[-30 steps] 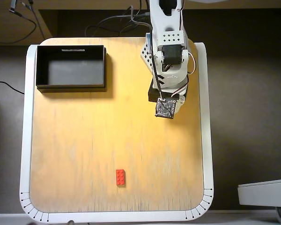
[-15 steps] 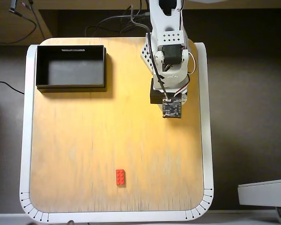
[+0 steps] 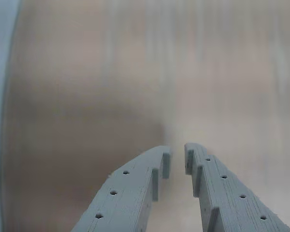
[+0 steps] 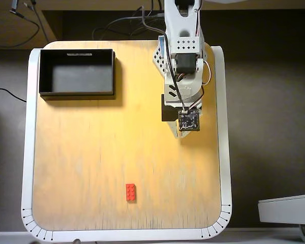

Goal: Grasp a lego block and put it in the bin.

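Observation:
The lego block (image 4: 131,192), a small red brick, lies on the wooden tabletop near the front edge in the overhead view. The bin (image 4: 42,71), a black open tray with nothing in it, stands at the back left corner. My gripper (image 4: 179,134) hangs over the right half of the table, far from both and well behind the brick. In the wrist view the gripper (image 3: 176,159) shows two grey fingers with only a narrow slit between the tips and nothing held. That view shows only blurred bare wood; the brick and the bin are outside it.
The tabletop (image 4: 91,152) is pale wood with a raised white rim (image 4: 26,152). Cables (image 4: 122,25) trail behind the arm's base at the back. A white object (image 4: 287,208) sits off the table at the lower right.
The arm's wrist has swung slightly right and reached a little toward the table's front. The brick and the bin have not moved.

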Available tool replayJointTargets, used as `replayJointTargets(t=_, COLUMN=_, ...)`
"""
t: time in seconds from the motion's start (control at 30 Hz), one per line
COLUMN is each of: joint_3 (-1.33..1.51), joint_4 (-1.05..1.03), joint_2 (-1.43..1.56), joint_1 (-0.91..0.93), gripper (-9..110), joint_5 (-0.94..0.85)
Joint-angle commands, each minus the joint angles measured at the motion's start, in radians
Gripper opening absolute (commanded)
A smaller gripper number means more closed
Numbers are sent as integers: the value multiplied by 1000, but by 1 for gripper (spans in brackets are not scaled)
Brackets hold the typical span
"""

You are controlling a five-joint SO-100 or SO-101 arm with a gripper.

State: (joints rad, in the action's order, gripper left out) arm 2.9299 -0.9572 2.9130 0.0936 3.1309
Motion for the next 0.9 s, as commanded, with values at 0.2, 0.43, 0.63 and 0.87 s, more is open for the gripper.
replayJointTargets(t=0.2, joint_3=-565, joint_4=54, joint_2=-485, joint_1=170, gripper=2, joint_5=61)
replayJointTargets(t=0.43, joint_3=-834, joint_4=0, joint_2=-758, joint_1=268, gripper=5, joint_5=167)
replayJointTargets(t=0.63, joint_3=-1081, joint_4=-141, joint_2=-996, joint_1=314, gripper=7, joint_5=253)
replayJointTargets(t=0.87, joint_3=-1262, joint_4=-170, joint_2=-1213, joint_1=322, gripper=9, joint_5=304)
